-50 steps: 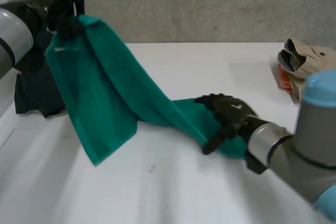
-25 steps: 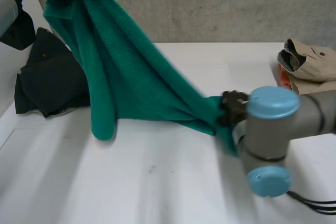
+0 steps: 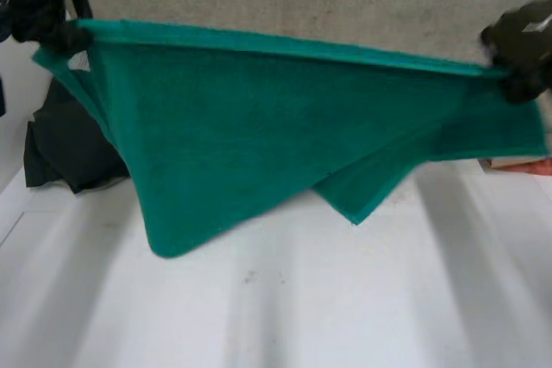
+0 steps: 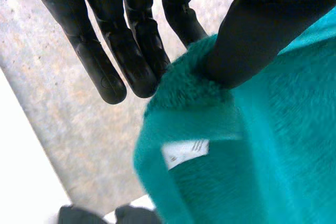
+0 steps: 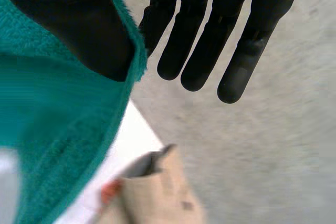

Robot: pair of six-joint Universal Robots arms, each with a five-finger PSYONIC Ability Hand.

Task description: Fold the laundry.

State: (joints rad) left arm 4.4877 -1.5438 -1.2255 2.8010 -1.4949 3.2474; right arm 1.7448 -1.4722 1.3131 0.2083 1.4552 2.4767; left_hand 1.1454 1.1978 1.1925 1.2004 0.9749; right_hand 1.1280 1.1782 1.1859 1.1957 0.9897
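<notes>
Towel [image 3: 259, 135] held spread in the air above the table [image 3: 285, 299], its top edge stretched between the hands. The left hand [image 3: 39, 10] pinches one top corner, beside the label [image 4: 184, 153], between thumb and a finger, the other fingers straight; the right hand [image 3: 517, 49] pinches the opposite corner likewise. The lower edge hangs unevenly, one part doubled behind. Dark clothes [image 3: 65, 152] lie on the table behind the left corner. To proceed well: level the top edge, hold both pinches firm, and let the hanging edge meet the table first.
</notes>
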